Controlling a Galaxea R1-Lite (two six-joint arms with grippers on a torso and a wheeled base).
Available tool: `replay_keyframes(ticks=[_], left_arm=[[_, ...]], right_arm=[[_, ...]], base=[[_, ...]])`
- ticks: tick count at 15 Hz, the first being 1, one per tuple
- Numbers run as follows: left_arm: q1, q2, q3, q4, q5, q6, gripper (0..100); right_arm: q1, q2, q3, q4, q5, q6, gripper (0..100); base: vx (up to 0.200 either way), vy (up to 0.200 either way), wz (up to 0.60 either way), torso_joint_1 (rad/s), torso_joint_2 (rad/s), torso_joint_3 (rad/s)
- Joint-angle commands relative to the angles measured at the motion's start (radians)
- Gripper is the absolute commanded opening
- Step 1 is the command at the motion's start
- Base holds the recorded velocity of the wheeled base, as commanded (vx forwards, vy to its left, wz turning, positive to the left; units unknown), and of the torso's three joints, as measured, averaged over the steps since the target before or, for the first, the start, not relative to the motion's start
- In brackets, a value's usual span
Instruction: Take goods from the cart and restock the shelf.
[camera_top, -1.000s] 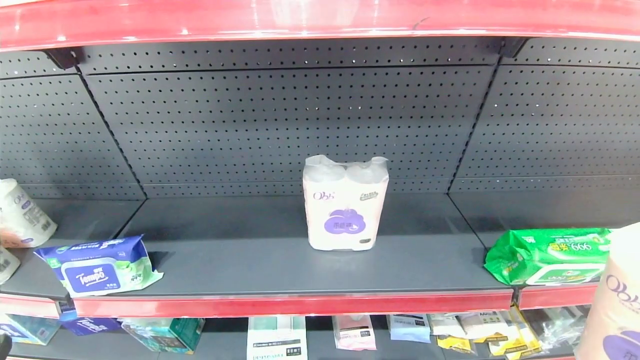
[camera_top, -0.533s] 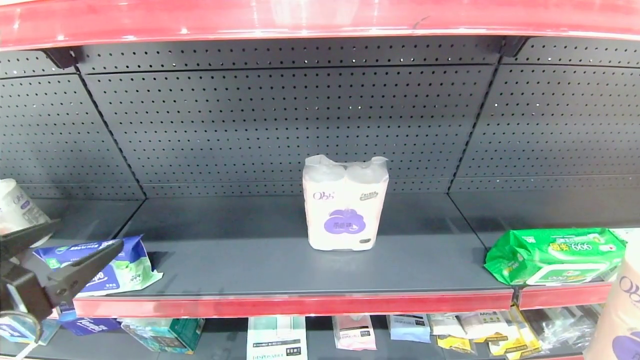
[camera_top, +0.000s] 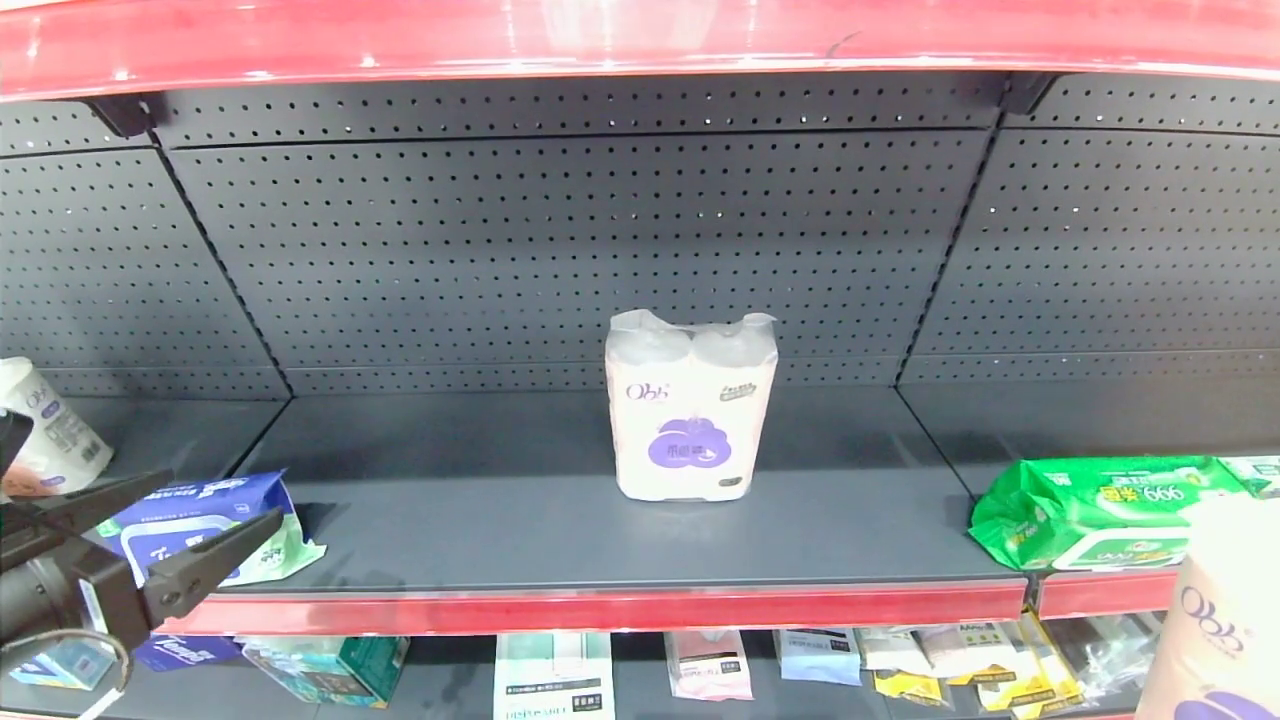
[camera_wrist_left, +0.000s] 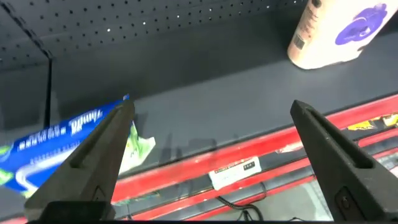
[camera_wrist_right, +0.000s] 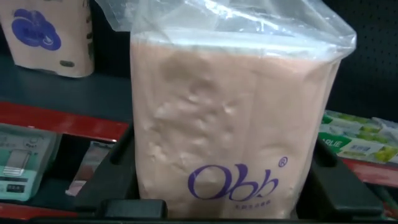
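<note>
- The step in hand looks like the carry to the shelf (camera_top: 470, 510). The right gripper (camera_wrist_right: 225, 186) pinches a wrapped toilet-roll pack (camera_wrist_right: 230, 112) between its fingers. It sits low at the robot's right, in front of the red shelf edge, and the pack is not yet set down.
- Next, I judge, the pack must rise over that edge and land upright beside the shelved pack (camera_top: 690, 415), short of the green wipes (camera_top: 1095, 505).
- The left gripper (camera_top: 222, 497) hovers low at the left, near the blue wipes (camera_wrist_left: 43, 140), jaws spread wide and empty.

Red-edged shelf (camera_top: 480, 520), purple-printed pink tissue pack (camera_wrist_right: 230, 124)
</note>
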Motion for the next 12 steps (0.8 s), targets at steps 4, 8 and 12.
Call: replay_keyframes(ticks=[4,8,12], left_arm=[[-0.001,-0.055,0.012,-0.004,0.020,-0.002,100],[-0.001,-0.055,0.012,-0.004,0.022,0.001,100],[-0.001,-0.056,0.018,-0.004,0.022,0.003,100]], right_arm=[[0.000,0.003,0.017,0.058,0.027,0.071,0],[0.002,0.004,0.017,0.107,0.142,0.113,0],[0.002,0.004,0.017,0.107,0.146,0.128,0]], base=[[0.000,0.000,0.00,0.000,0.00,0.000],[0.000,0.000,0.00,0.000,0.00,0.000],[0.000,0.000,0.00,0.000,0.00,0.000]])
